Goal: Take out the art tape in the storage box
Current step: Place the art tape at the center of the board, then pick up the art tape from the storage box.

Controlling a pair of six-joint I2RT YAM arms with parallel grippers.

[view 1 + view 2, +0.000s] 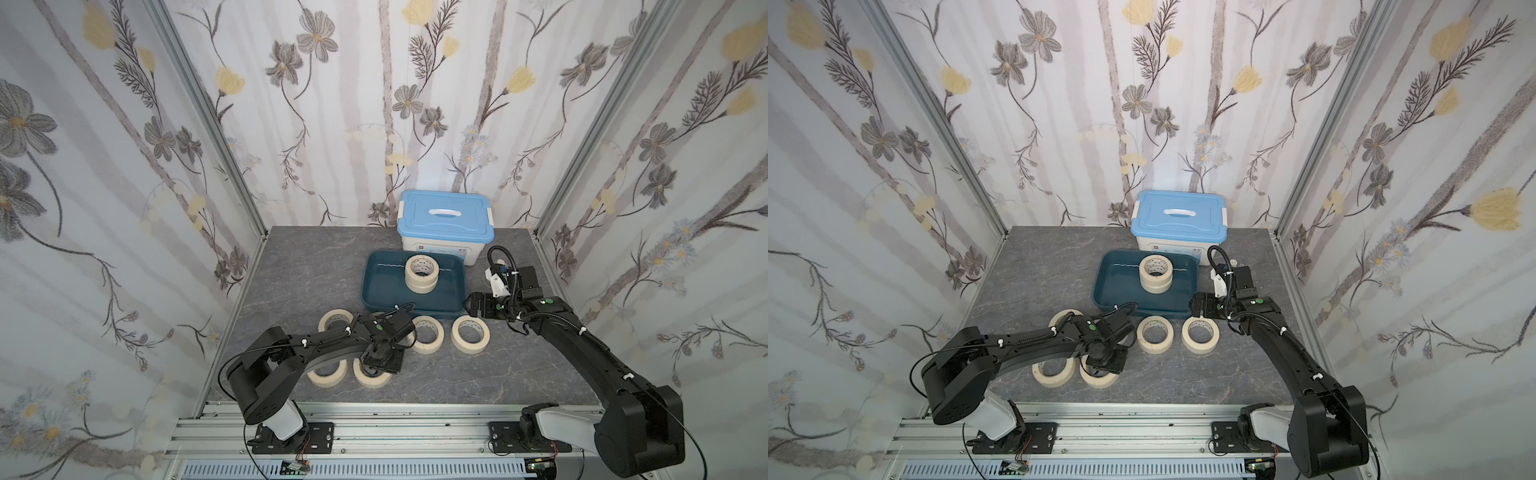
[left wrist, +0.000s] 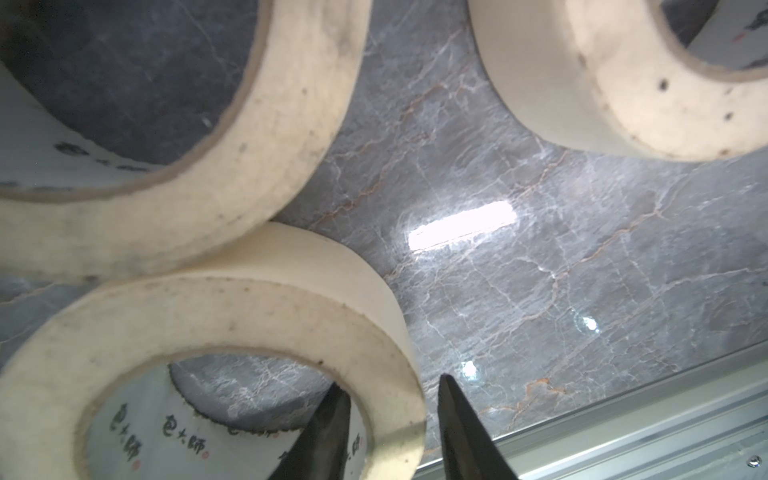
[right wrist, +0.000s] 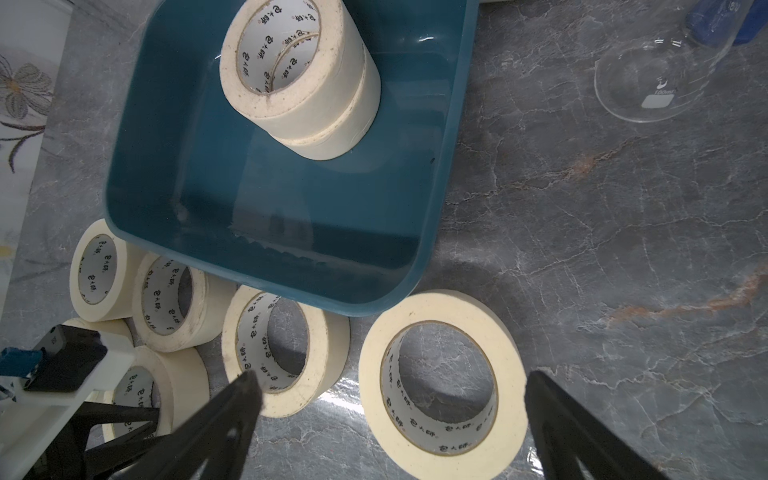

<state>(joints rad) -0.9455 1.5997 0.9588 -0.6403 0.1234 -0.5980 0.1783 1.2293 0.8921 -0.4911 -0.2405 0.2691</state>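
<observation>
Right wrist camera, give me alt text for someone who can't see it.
A shallow dark teal plastic tray on a grey marbled tabletop holds two stacked cream masking-tape rolls. Several more rolls lie flat beside it, the nearest roll framed by the open right gripper in the foreground. A clear glass flask lies farther off.

Storage box (image 1: 380, 293) = landmark.
- In box, rear centre: two art tape rolls (image 1: 421, 274), stacked.
- Behind box, toward right: lidded bin (image 1: 444, 226).
- Right of box: flask (image 3: 648, 87).
- Before box, on table (image 1: 291, 270): row of four rolls (image 1: 469, 334). Two more rolls (image 1: 328, 374) nearer still, left.
</observation>
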